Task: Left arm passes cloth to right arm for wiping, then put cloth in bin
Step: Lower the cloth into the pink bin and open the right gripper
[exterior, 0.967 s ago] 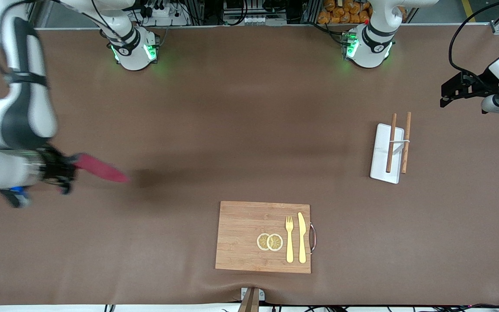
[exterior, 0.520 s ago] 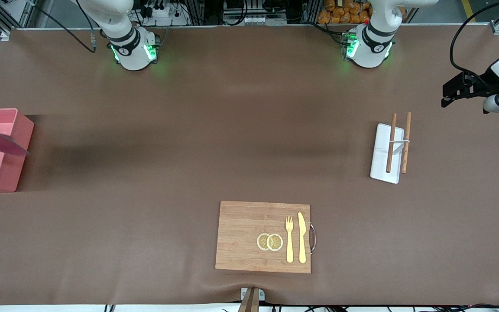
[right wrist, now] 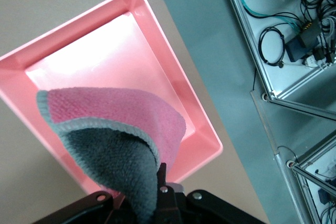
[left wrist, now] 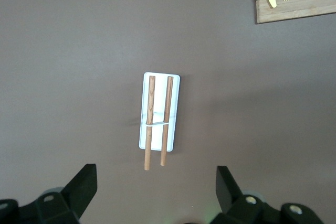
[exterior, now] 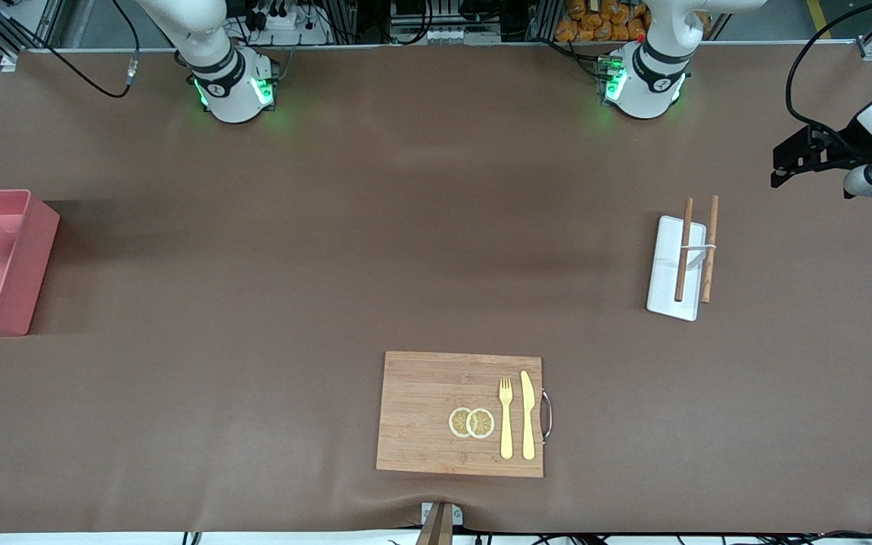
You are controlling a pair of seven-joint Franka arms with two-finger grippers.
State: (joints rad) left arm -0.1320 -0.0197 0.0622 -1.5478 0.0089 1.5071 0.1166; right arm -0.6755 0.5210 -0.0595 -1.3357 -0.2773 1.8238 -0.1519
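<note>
In the right wrist view the cloth (right wrist: 110, 129), pink on one face and dark grey on the other, hangs folded over the pink bin (right wrist: 176, 90). My right gripper (right wrist: 155, 182) is shut on the cloth's lower end; one black fingertip (right wrist: 161, 174) shows beside it and the other is hidden by fabric. The front view shows the bin (exterior: 41, 250) at the right arm's end of the table, with that gripper out of view. My left gripper (exterior: 784, 163) waits in the air, open and holding nothing, over the left arm's end of the table (left wrist: 156, 182).
A flat white tray (exterior: 667, 276) with two brown sticks lies under the left wrist camera (left wrist: 159, 108). Nearer the front camera lies a wooden cutting board (exterior: 428, 409) carrying a yellow fork (exterior: 506, 416), a knife (exterior: 527, 415) and lemon slices (exterior: 471, 422).
My right arm has carried the cloth from above the table out past the edge of the front view, uncovering the bin there. The left arm has stayed still.
</note>
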